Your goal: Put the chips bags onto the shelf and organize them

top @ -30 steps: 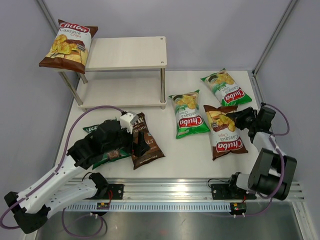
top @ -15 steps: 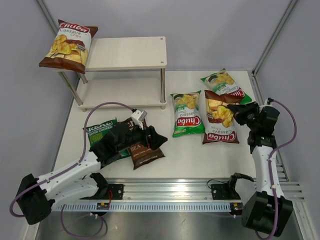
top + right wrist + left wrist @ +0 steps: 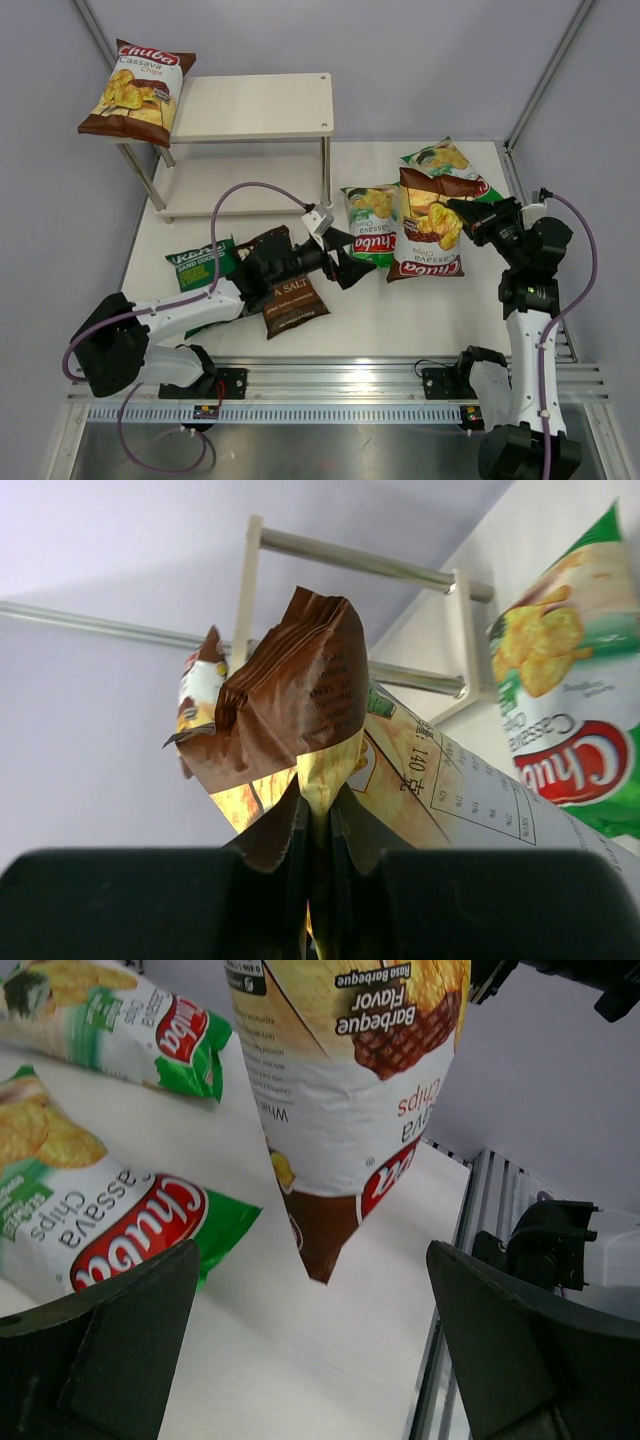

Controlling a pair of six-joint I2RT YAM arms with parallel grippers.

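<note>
The right jaws are clamped on a fold in the yellow side of a brown bag, just below its upper end. It hangs clear of the desk over its right half, lower corner close to a green bag lying flat. The left jaws are wide apart and empty, reaching across the middle of the desk toward the hanging bag. The step in hand looks like getting this bag to the shelf at the far left corner, probably by a handover, since the shelf stands well apart from the right arm. To do it well, the left jaws should close on the flat lower seam rather than the puffed belly, which would likely slip and crush the chips. The right jaws should release only once that grip is firm. The pinch on the fold is thin, so slow travel should limit swinging. A good spot is beside the other brown bag, which overhangs the top board's left end.
</note>
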